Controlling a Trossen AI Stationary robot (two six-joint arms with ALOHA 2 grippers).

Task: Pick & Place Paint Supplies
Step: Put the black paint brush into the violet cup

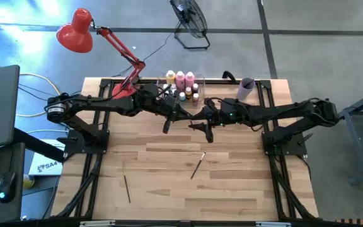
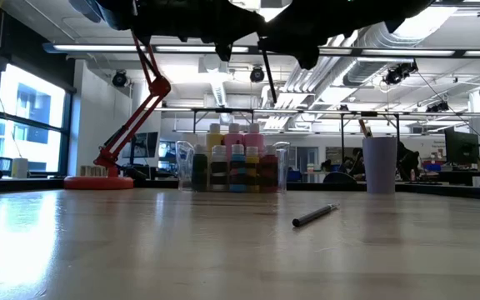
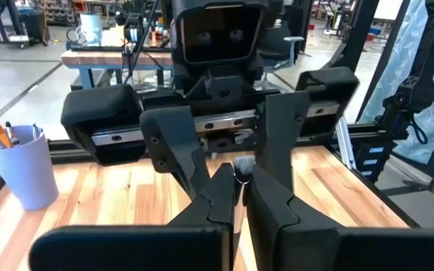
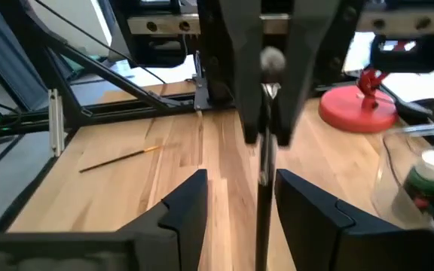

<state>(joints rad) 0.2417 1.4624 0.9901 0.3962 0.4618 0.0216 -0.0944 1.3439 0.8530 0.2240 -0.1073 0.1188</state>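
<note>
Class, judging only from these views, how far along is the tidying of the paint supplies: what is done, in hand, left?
Done: bottles stand in the clear bin. In hand: the left gripper is shut on a paintbrush, facing the open right gripper. Left: two brushes on the table, one mid-table, one nearer the left.

Around my wood-plank surface [image 1: 232, 189] lies grey concrete floor [image 1: 320, 44]. A red desk lamp [image 1: 75, 30] and black fan [image 1: 191, 22] stand behind; windows [image 2: 23, 125] glow beyond.
</note>
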